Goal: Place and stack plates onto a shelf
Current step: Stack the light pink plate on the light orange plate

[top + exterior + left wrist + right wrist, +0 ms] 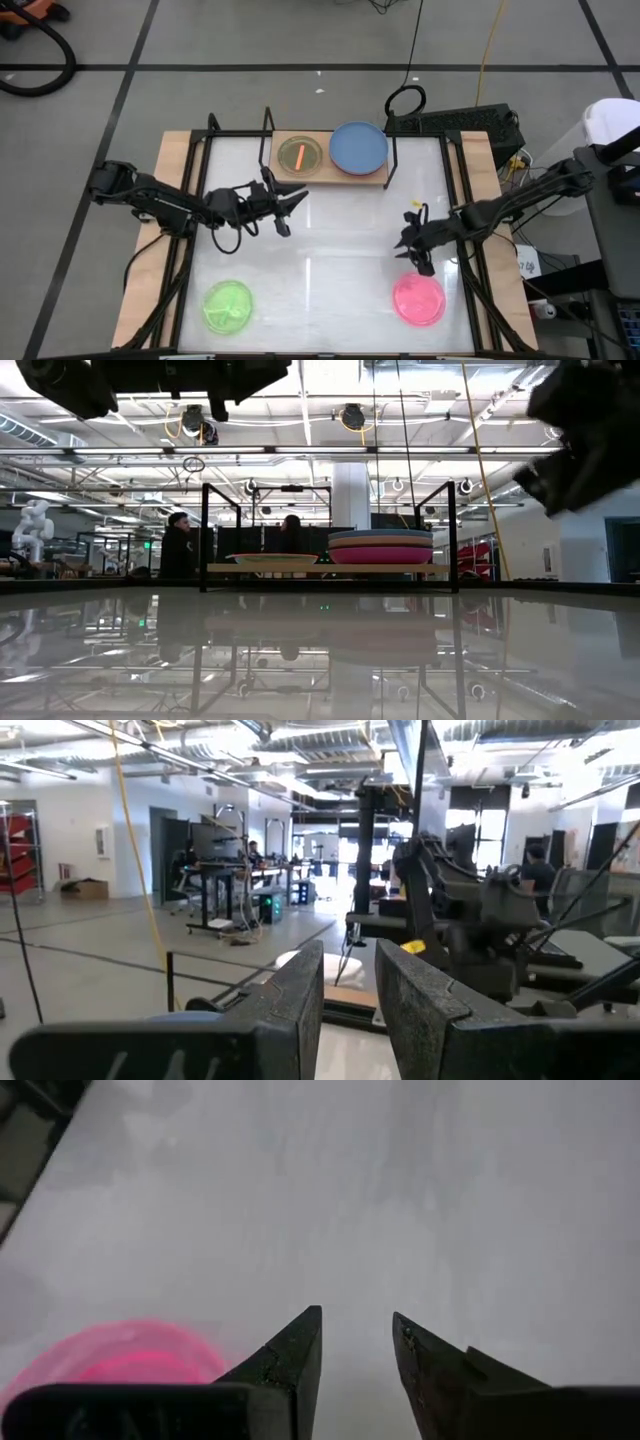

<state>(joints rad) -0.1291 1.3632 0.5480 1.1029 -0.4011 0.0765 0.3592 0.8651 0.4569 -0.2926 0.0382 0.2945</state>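
Note:
The light-wood shelf (330, 172) stands at the table's far edge, with black uprights (204, 535) at its ends. Its right half holds a stack of plates topped by a blue one (358, 147); in the low view this stack (380, 548) shows blue over salmon over magenta. On its left half lies a yellow-green plate (300, 154) with an orange streak in it. A lime green plate (228, 305) and a hot pink plate (418, 298) lie flat on the table near its near edge. My left gripper (290, 205) hovers open before the shelf's left end. My right gripper (415, 258) hangs open just beyond the pink plate (110, 1355).
The white tabletop (330, 260) has wooden side strips and black frame rails (185, 260) along both sides. Cables and a black box (470, 125) lie past the far right corner. People stand in the room behind the shelf (178, 545).

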